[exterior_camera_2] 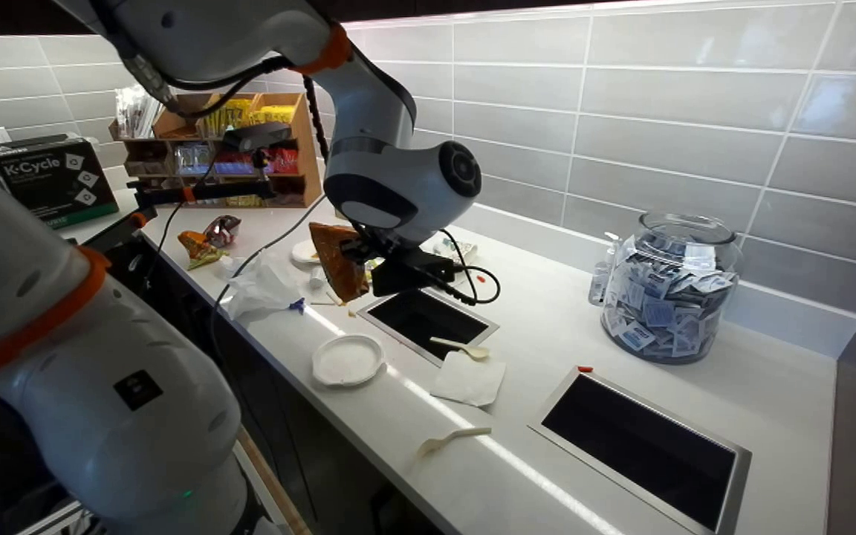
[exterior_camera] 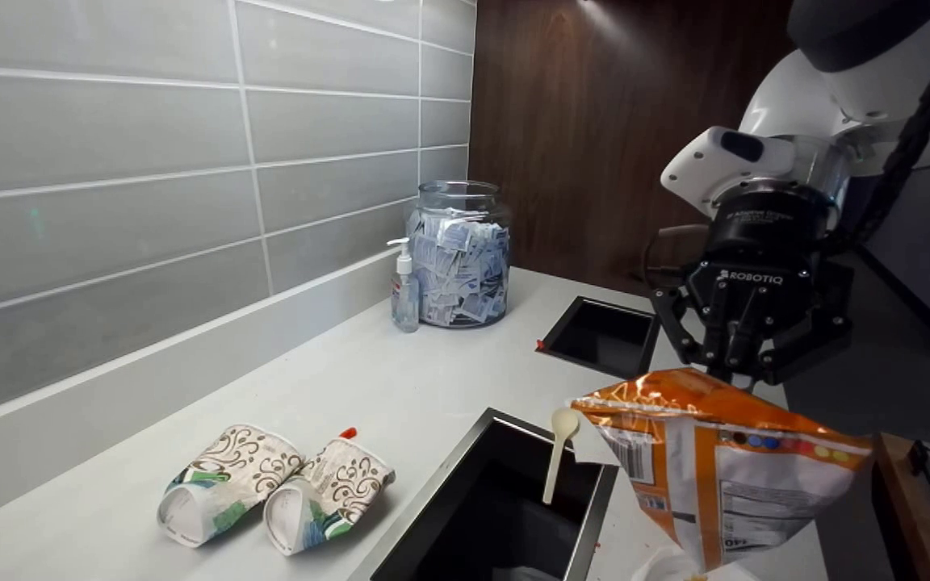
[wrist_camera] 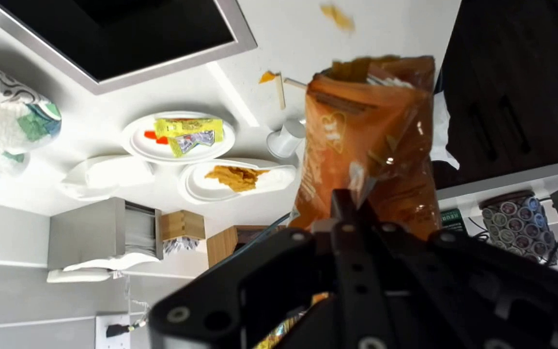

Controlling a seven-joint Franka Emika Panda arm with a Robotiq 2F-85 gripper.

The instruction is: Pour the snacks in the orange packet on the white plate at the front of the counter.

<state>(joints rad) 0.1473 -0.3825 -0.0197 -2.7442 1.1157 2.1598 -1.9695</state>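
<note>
The orange packet (exterior_camera: 764, 500) hangs high above the counter (exterior_camera: 400, 387), narrow corner down; it also shows in an exterior view (exterior_camera_2: 335, 260). My gripper (exterior_camera: 738, 378) is shut on it. In the wrist view the fingertips (wrist_camera: 349, 201) pinch the packet (wrist_camera: 337, 145), whose open end points away from the gripper. The white plate (exterior_camera_2: 350, 362) lies at the counter's front; its rim (exterior_camera: 659, 569) shows partly below the packet. A snack piece (exterior_camera: 697, 577) shows there, under the packet's corner. Loose snacks (wrist_camera: 267, 76) lie on the counter; one piece (wrist_camera: 338, 18) is blurred. Contents inside are hidden.
Dark cut-outs (exterior_camera_2: 428, 319) (exterior_camera_2: 643, 446) line the counter. A napkin (exterior_camera_2: 470, 377) and a spoon (exterior_camera_2: 465, 348) lie by the plate. A glass jar (exterior_camera_2: 669, 290), pump bottle (exterior_camera: 405, 290), crumpled paper cups, white bag (exterior_camera_2: 261, 286) and snack-filled plate (wrist_camera: 201, 194) stand around.
</note>
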